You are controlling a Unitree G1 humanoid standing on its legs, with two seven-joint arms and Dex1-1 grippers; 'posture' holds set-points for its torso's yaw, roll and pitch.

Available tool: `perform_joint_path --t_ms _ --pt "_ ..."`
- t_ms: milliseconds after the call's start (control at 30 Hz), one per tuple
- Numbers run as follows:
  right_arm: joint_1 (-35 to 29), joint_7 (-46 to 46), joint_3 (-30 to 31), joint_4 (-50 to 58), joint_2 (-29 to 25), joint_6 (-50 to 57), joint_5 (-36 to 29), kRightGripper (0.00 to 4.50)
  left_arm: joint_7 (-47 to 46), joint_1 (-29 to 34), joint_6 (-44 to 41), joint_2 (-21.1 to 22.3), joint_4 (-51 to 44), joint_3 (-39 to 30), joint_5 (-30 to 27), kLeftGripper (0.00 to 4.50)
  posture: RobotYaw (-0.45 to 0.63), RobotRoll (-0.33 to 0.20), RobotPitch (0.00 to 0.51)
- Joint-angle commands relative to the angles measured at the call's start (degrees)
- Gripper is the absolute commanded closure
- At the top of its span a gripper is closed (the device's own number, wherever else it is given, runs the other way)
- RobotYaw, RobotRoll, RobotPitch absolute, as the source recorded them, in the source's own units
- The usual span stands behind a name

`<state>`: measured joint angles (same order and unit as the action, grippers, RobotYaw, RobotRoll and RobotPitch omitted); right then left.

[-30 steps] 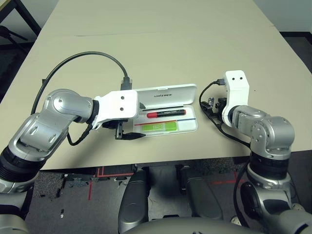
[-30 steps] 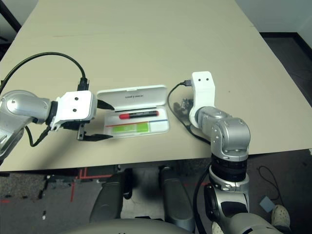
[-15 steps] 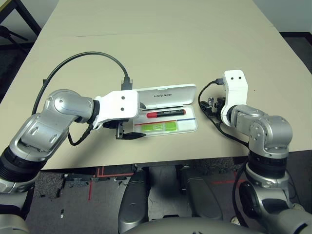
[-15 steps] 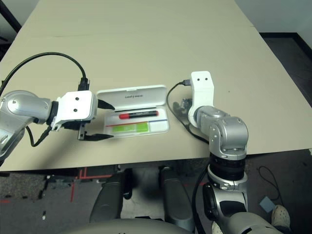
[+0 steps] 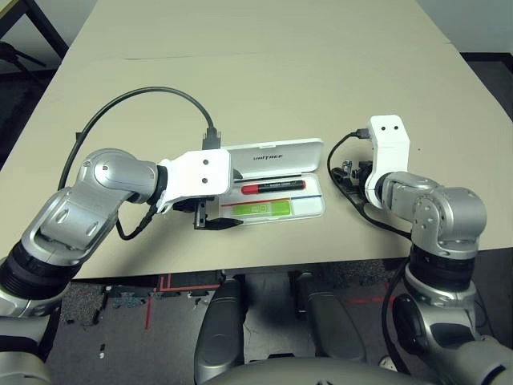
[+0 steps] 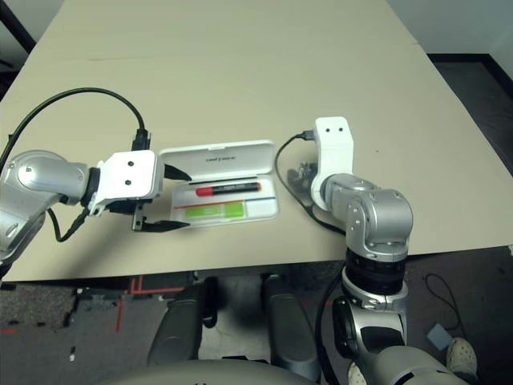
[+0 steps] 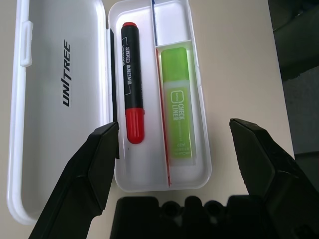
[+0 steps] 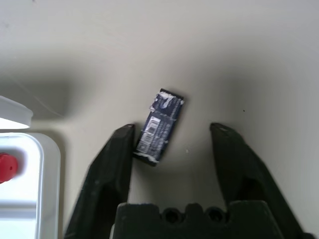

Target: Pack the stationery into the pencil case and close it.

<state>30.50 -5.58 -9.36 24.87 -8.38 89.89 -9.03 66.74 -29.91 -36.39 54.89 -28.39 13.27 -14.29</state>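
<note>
Pencil case lies open on the tabletop, near its front edge and about midway along it, with the lid folded back flat toward the far edge and its black logo text facing up. Inside the tray, the red-and-black marker rests in the compartment next to the hinge, and the lime-green and white flat stick lies in the compartment on the front-edge side, parallel to the marker, with a thin divider between them.

Left claw sits at the case's left end, low over the tabletop, its two black fingers spread wide apart and gripping nothing. One finger is over the hinge line beside the marker's red cap; the other is off the tray's front rim, over bare tabletop. Whether either finger touches the case cannot be told.

Right claw is down at the tabletop just to the right of the case, fingers parted and closed on nothing. The tiny dark grey-silver piece lies flat on the tabletop between those fingers, tilted at an angle, with its near corner right against one finger and well apart from the other. The corner of the case's tray shows close beside that finger.
</note>
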Motion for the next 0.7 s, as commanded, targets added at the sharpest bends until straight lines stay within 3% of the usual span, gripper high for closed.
perform_joint_path --t_ms 33,133,467,533,700 --pt "-1.4 -0.7 0.5 -0.7 0.5 1.9 -0.8 3.19 -0.2 0.1 0.1 -0.1 -0.4 1.0 0.4 0.0 0.07 0.0 0.218" --pt "-1.5 -0.8 0.5 -0.9 0.5 1.6 -0.7 4.2 -0.2 0.0 0.0 -0.1 -0.3 1.1 0.4 0.0 0.08 0.0 0.218" --pt "-2.7 -6.5 4.2 -1.2 -5.1 -2.5 -4.0 4.22 -0.3 -0.1 -0.1 -0.2 -0.3 1.1 0.4 0.0 0.08 0.0 0.218" --pt "-2.0 -10.7 6.3 -1.3 -9.7 -3.5 -6.4 4.22 -0.3 0.0 -0.1 -0.1 -0.3 1.1 0.4 0.0 0.08 0.0 0.217" --pt "3.6 -29.6 14.2 -4.7 -30.2 -9.4 -14.4 4.22 0.0 0.2 0.0 0.3 -0.2 0.7 0.3 0.0 0.07 0.0 0.217"
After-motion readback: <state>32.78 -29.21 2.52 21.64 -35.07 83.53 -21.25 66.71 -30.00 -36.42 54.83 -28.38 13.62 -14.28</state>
